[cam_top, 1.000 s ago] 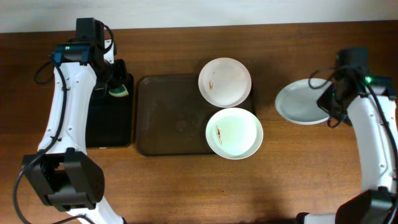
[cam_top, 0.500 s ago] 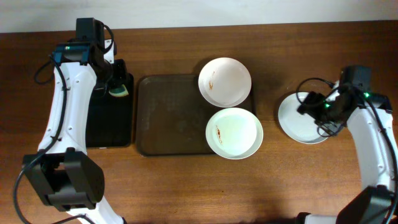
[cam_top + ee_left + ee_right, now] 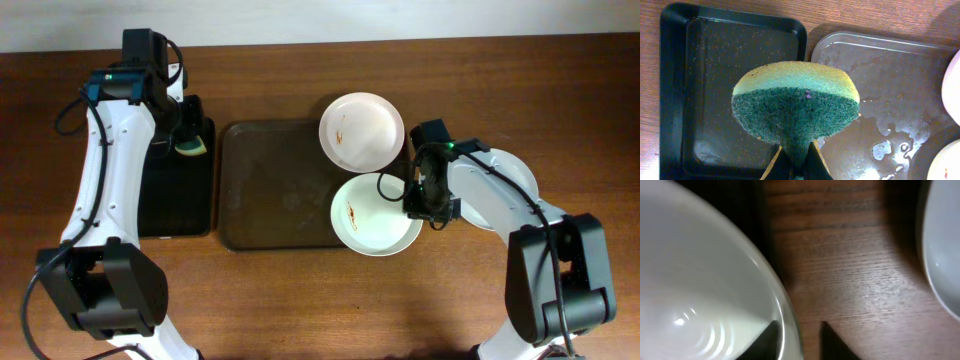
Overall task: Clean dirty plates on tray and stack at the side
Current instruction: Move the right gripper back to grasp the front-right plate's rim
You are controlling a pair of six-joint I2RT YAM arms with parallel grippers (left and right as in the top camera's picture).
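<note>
Near the counter's middle, the right gripper [image 3: 413, 196] sits at the right rim of the nearer plate [image 3: 377, 214]. Its fingers stand apart astride that rim with wood showing in the gap, so it is not clamped. That plate and the farther plate [image 3: 362, 131] both carry brown streaks and lie along the right edge of the brown tray [image 3: 280, 180]. A third plate [image 3: 525, 180] lies toward the counter's right edge, partly under the arm. At the back left, the left gripper [image 3: 795, 156] pinches a green-and-yellow sponge [image 3: 796, 107] above the black tray [image 3: 665, 75]. I judge the step to be securing the nearer plate for scrubbing. Next, the fingers must close squarely on the rim and the sponge must cross over.
</note>
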